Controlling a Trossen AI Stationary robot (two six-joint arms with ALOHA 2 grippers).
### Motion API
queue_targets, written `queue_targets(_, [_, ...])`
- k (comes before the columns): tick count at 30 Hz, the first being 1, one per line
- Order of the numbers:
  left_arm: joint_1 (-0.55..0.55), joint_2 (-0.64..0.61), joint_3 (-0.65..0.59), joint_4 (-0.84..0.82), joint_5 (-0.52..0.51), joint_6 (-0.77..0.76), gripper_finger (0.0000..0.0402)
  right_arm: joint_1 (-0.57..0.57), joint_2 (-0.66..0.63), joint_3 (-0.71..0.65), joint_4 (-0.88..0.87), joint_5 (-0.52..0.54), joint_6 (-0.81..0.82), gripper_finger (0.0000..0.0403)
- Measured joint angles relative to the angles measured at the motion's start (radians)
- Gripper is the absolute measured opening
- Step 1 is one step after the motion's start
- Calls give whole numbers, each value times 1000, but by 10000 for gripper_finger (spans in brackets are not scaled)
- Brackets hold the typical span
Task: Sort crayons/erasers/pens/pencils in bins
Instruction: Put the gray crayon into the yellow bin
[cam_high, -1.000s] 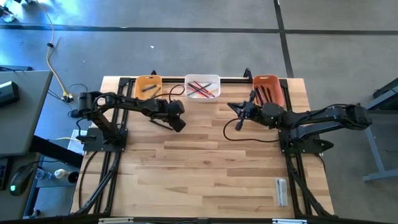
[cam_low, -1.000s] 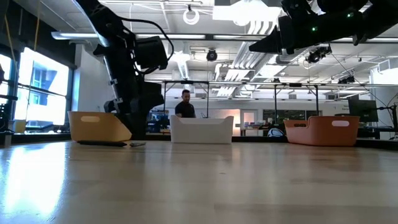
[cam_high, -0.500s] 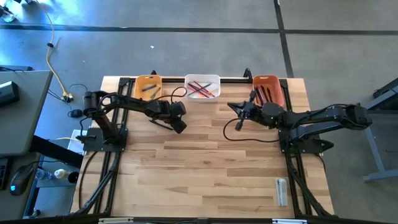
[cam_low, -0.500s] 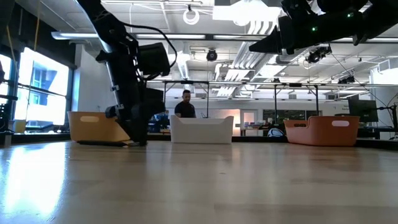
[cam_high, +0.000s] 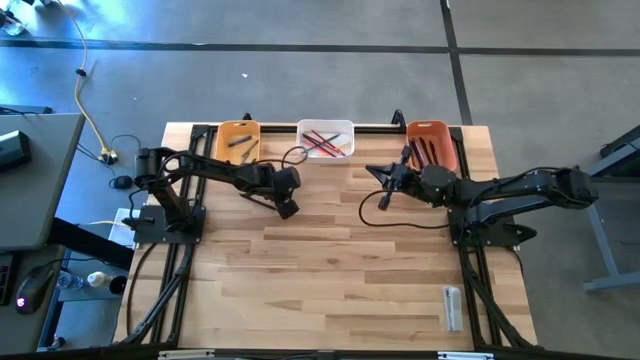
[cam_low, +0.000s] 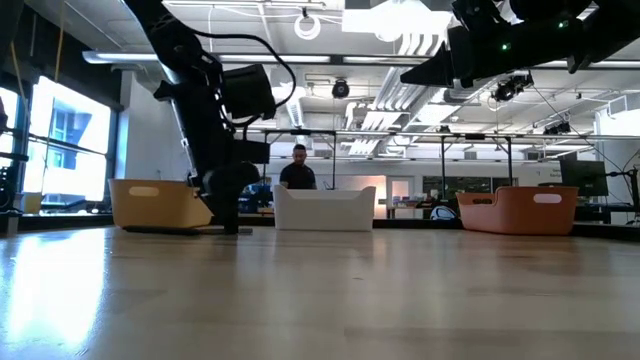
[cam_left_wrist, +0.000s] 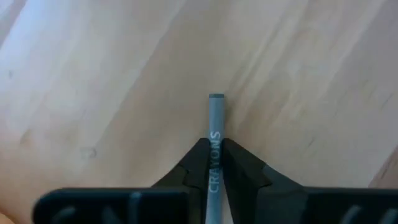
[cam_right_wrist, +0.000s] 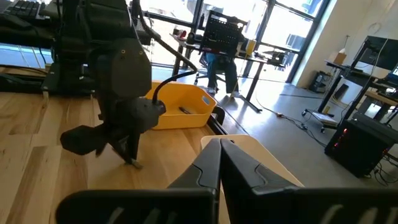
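Two dark fingers (cam_left_wrist: 242, 177) of the left gripper (cam_left_wrist: 214, 163) pinched a grey crayon (cam_left_wrist: 215, 127) lying on the table (cam_high: 330, 250), near the yellow-orange bin (cam_high: 238, 140). Right gripper (cam_right_wrist: 219, 163) hovered closed, empty, beside the red-orange bin (cam_high: 431, 142).

Left claw (cam_left_wrist: 214, 163) lowered, clamped; right claw (cam_right_wrist: 219, 163) raised, closed.

two dark jointed arms, black looping cables
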Motion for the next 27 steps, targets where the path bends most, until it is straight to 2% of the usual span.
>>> queue_targets(5, [-33,5,33,-27,3,73,8,0,0,0,0,0,0,0])
queue_targets(9, [-51,6,99,-61,35,96,8,0,0,0,-2,0,0,0])
queue_targets(15, [-52,5,228,-163,7,118,9,0,0,0,-3,0,0,0])
queue_targets(22, [-44,-33,364,-366,-101,114,9,0,0,0,-15,0,0,0])
queue_targets(27, [14,-124,370,-498,-176,70,9,0,0,0,-22,0,1,0])
